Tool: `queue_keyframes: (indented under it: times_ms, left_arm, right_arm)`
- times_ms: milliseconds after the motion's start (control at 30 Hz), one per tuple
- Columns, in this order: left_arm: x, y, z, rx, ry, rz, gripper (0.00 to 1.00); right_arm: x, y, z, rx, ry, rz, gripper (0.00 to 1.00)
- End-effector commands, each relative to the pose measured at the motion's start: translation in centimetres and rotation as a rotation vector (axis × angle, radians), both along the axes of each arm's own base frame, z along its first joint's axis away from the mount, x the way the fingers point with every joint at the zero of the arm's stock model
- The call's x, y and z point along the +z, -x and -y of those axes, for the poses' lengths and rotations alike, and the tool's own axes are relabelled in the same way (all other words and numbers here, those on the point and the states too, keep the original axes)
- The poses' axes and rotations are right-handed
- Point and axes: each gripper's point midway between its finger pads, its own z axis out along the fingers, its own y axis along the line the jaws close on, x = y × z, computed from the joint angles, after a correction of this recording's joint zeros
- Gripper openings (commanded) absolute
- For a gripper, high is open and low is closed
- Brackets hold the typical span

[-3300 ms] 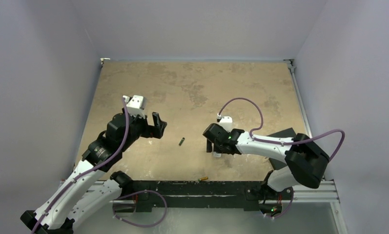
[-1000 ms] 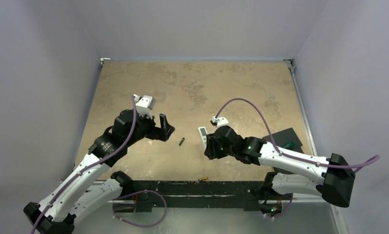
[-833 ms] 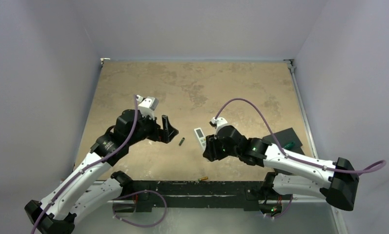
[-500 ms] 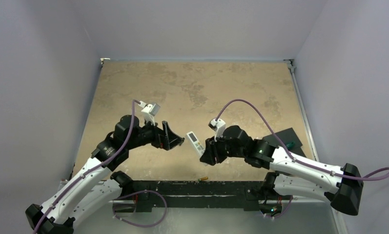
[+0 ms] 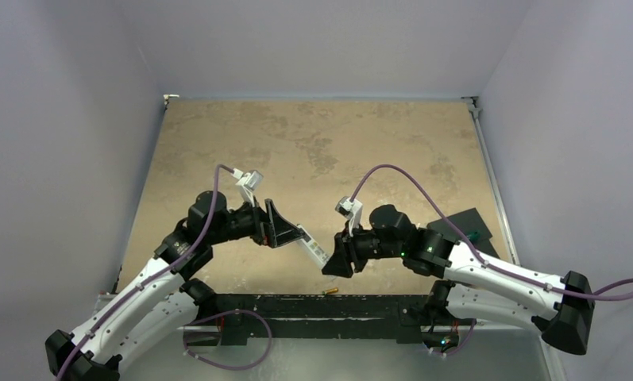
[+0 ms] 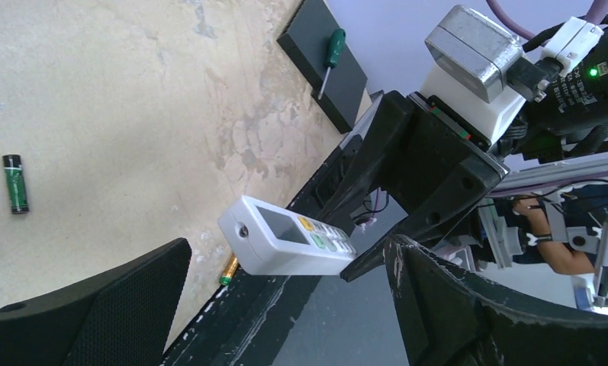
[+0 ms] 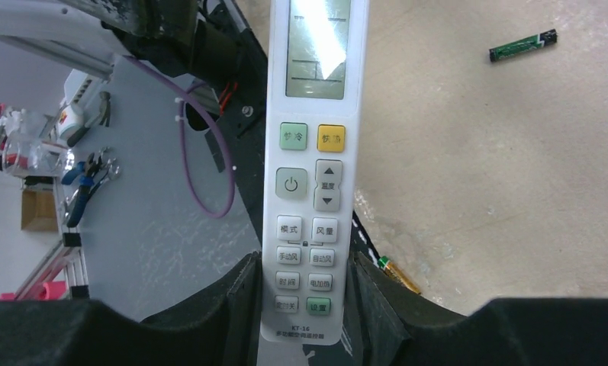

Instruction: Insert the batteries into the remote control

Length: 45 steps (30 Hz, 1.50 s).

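Only writing I could read was on the remote control [image 7: 308, 191]. It had Chinese labels on the buttons and what looked like "KT-16" printed at the bottom edge. The print on the green-black battery [image 7: 523, 44] was too small to make out.

The table [image 5: 337, 143] was a mottled tan slab, boxed in by plain pale lavender walls, with a black rail along the near edge. A black pad [image 6: 354, 76] sat off to the right with a green-handled screwdriver [image 6: 327, 65] lying on it.

The right gripper [image 7: 307, 305] was clamped on the remote's button end, face up to its camera, holding it off the table. The screen end poked out between the fingers of the left gripper [image 5: 283, 228], which was spread wide. I couldn't tell if they touched it. The green-black battery lay flat on the table, and the gold battery [image 5: 331, 291] lay right by the near rail.
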Motion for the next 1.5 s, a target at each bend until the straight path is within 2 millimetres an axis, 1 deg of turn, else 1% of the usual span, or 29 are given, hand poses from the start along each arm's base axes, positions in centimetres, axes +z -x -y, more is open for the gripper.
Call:
queue_keyframes:
  times_ms: [0,167,367,467,533,767,1200,1333,1467]
  left_arm:
    - [1.1,0.3,0.7,-0.040,0.056,-0.002,0.99]
    - [1.0,0.6,1.0,-0.061,0.071,-0.025,0.97]
    - [1.3,1.2,1.4,-0.106,0.112,-0.023,0.91]
    - [1.8,1.6,1.6,-0.129,0.143,-0.016,0.89]
    - [2.7,1.7,1.7,-0.144,0.172,0.017,0.88]
    - [4.5,2.5,1.8,-0.182,0.241,0.064,0.88]
    - [7.4,3.3,2.0,-0.232,0.347,0.121,0.85]
    - [8.2,3.5,1.9,-0.241,0.371,0.140,0.83]
    - [8.6,3.7,2.0,-0.249,0.382,0.147,0.80]
  right_arm:
    - [2.7,1.1,-0.8,0.108,-0.099,0.063,0.00]
    - [3.8,1.8,-0.9,0.165,-0.130,0.086,0.00]
    - [5.1,2.3,-1.5,0.192,-0.184,0.074,0.00]
    - [5.6,2.4,-1.8,0.188,-0.218,0.055,0.00]
    - [5.9,2.4,-1.9,0.181,-0.233,0.047,0.00]
    - [6.5,2.7,-2.3,0.166,-0.300,0.006,0.00]
    - [9.6,3.4,-2.6,0.172,-0.486,-0.022,0.00]
    - [10.0,3.1,-2.8,0.144,-0.506,-0.029,0.00]
    - [10.4,2.7,-2.9,0.121,-0.530,-0.031,0.00]
